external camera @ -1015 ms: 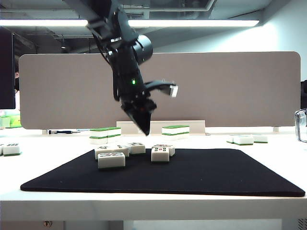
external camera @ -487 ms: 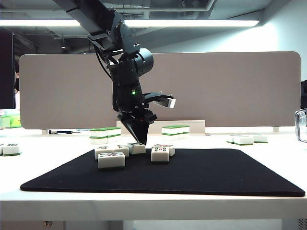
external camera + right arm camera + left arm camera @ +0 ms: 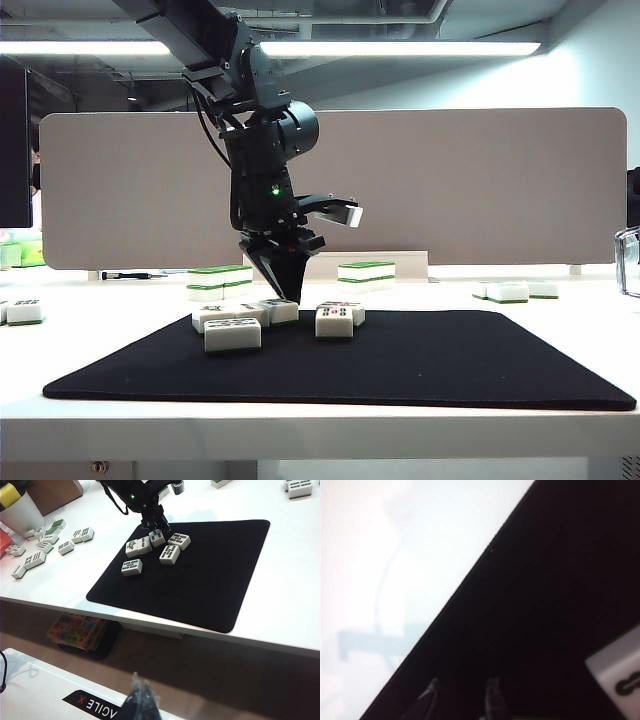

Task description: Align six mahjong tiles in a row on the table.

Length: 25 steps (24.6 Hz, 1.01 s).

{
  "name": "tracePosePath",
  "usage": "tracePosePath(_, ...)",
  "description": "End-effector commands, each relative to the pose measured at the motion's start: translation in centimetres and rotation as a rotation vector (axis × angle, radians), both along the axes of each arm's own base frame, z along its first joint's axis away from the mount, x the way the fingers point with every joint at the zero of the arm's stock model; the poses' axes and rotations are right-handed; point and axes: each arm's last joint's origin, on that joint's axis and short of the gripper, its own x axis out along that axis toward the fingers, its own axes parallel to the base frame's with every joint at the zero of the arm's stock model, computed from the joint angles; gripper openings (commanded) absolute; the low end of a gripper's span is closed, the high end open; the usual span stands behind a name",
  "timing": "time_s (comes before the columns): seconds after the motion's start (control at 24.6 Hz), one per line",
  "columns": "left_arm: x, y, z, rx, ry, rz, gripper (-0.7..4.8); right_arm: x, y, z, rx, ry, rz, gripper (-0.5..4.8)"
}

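Observation:
Six mahjong tiles lie face up on the far left part of the black mat on the white table. Three stand side by side, ending at one tile. One tile lies nearer, and a pair lies to the right. My left gripper points down, its tip just above the back of the trio's right end tile. Its jaws are shut to a narrow slit, holding nothing. Its wrist view shows the mat and one tile corner. My right gripper hangs shut, well off the table's front edge.
Green-topped tile stacks stand behind the mat before the grey divider panel. Loose tiles lie at the right and left of the mat. A white cup and a cardboard box stand at the far left.
My left gripper has come down and slightly leftward to just above the trio's right end tile. The trio has shifted slightly left; the other tiles have not moved.

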Motion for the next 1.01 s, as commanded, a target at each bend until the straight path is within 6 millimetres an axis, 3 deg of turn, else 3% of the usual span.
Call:
tracePosePath(0.04, -0.4, 0.0, 0.3, -0.009, 0.032, 0.039, 1.18, -0.2, 0.0, 0.0, -0.004, -0.026, -0.004, -0.01)
tracePosePath(0.65, -1.6, -0.3, 0.2, 0.025, 0.106, 0.042, 1.15, -0.2, -0.1, 0.0, -0.02, -0.027, -0.041, -0.01)
tracePosePath(0.77, -1.4, -0.5, 1.6, 0.0, 0.083, 0.064, 1.16, -0.2, -0.1, 0.0, -0.02, -0.027, -0.041, -0.01)
tracePosePath(0.93, -1.1, -0.7, 4.8, -0.165, 0.087, 0.268, 1.3, -0.2, -0.1, 0.0, -0.02, -0.027, -0.041, -0.01)
tracePosePath(1.01, -1.2, -0.9, 5.4, -0.261, 0.144, 0.342, 1.88, -0.2, -0.1, 0.0, -0.02, -0.027, -0.041, -0.01)
